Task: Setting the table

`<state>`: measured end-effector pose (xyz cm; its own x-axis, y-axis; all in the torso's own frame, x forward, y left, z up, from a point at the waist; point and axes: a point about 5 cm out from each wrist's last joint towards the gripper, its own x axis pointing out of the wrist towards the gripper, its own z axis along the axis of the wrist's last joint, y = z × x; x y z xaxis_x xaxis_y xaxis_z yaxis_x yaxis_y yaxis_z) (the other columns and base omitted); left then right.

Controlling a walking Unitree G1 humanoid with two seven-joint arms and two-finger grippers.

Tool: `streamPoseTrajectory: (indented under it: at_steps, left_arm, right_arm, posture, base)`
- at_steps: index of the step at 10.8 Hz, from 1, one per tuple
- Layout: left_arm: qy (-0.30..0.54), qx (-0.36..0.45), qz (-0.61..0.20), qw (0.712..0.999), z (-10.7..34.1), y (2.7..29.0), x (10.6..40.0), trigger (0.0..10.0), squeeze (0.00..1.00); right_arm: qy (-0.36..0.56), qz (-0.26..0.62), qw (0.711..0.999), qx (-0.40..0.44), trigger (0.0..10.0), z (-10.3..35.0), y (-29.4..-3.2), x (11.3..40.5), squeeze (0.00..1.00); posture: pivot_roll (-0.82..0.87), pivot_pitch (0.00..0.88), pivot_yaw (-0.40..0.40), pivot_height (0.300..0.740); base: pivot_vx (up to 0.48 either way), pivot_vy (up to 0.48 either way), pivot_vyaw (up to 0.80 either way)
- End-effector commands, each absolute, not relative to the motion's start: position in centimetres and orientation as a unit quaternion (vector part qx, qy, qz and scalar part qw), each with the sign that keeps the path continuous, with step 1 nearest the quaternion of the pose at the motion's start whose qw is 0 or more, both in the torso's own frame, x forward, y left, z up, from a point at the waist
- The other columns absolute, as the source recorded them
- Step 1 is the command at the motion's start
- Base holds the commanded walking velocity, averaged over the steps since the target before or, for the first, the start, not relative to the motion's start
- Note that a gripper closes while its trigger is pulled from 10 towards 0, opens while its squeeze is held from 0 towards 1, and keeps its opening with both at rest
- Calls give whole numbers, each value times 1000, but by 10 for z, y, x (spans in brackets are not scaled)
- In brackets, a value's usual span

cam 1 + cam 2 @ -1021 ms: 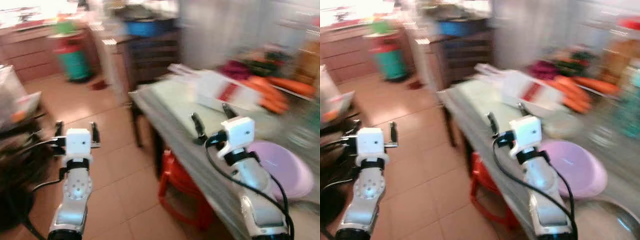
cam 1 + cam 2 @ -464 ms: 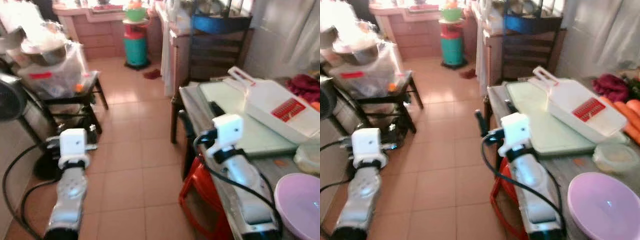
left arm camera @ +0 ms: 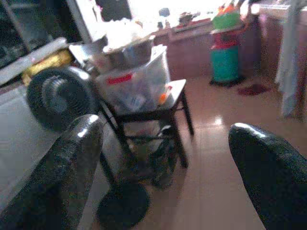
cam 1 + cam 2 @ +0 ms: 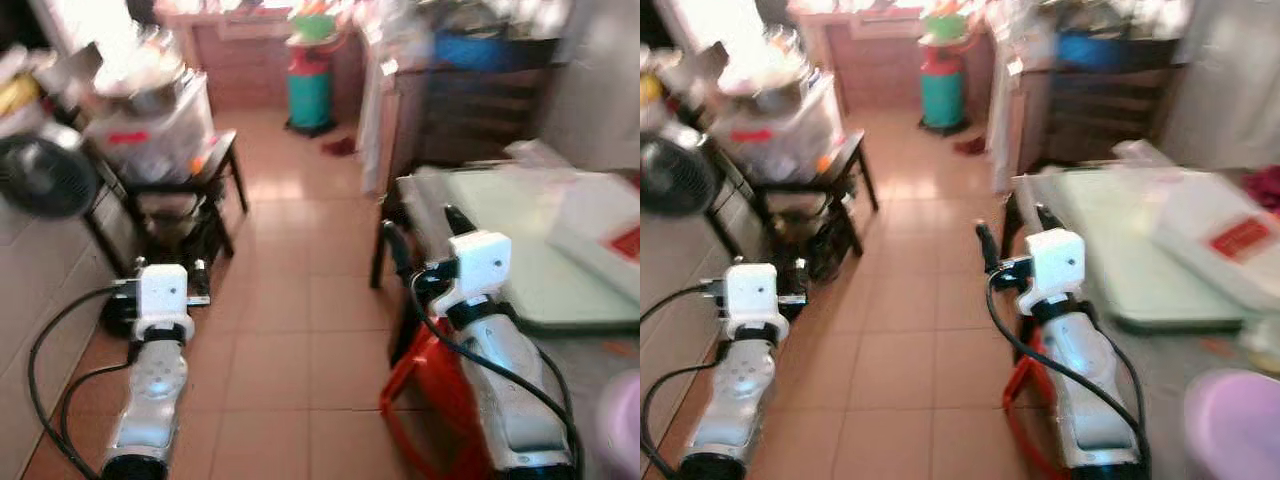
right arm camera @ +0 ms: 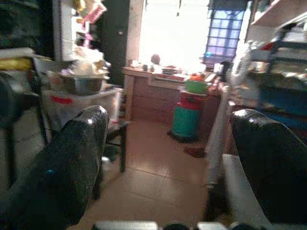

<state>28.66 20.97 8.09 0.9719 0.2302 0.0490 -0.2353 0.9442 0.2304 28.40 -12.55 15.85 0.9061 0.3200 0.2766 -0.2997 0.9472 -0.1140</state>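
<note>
A grey table stands on my right. On it lie a pale green cutting board and a white slicer with a red label. A pink bowl sits at the table's near end. My right gripper is open and empty, held at the table's left edge. My left gripper is open and empty too, over the tiled floor and well left of the table. In the wrist views, the fingers of the left gripper and the fingers of the right gripper stand wide apart with nothing between them.
A red plastic stool sits under the table edge. A black side table carries a clear plastic box and a metal bowl. A floor fan is at the left. A teal and red cylinder and a dark wooden chair stand further back.
The whole picture has shifted: the camera has turned left, so the table and the pink bowl sit nearer the right edge. Both grippers stay open and empty.
</note>
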Motion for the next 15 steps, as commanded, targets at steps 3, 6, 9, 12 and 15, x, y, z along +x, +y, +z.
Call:
streamPoseTrajectory:
  at_steps: [3,6,9,12,15]
  left_arm:
    - [-18,117,107,987,84,205,291,10000,0]
    - [-15,120,107,987,83,206,292,10000,0]
    - [-11,123,107,987,78,203,292,10000,0]
    - [-9,123,103,987,76,201,292,10000,0]
    - [-9,127,105,986,74,204,290,10000,0]
  right_arm:
    - [-131,144,980,-34,10000,151,-134,282,0]
    - [-123,140,982,-35,10000,145,-135,283,0]
    - [-108,139,984,-37,10000,136,-136,282,0]
    - [-109,138,984,-38,10000,136,-138,283,0]
    - [-109,142,983,-41,10000,135,-138,284,0]
  posture:
    - [88,0,47,740]
    - [93,0,48,740]
    - [94,0,50,740]
    - [91,0,48,740]
    - [92,0,40,740]
  base:
    - [0,480,0]
    - [0,480,0]
    - [0,480,0]
    - [0,480,0]
    - [0,480,0]
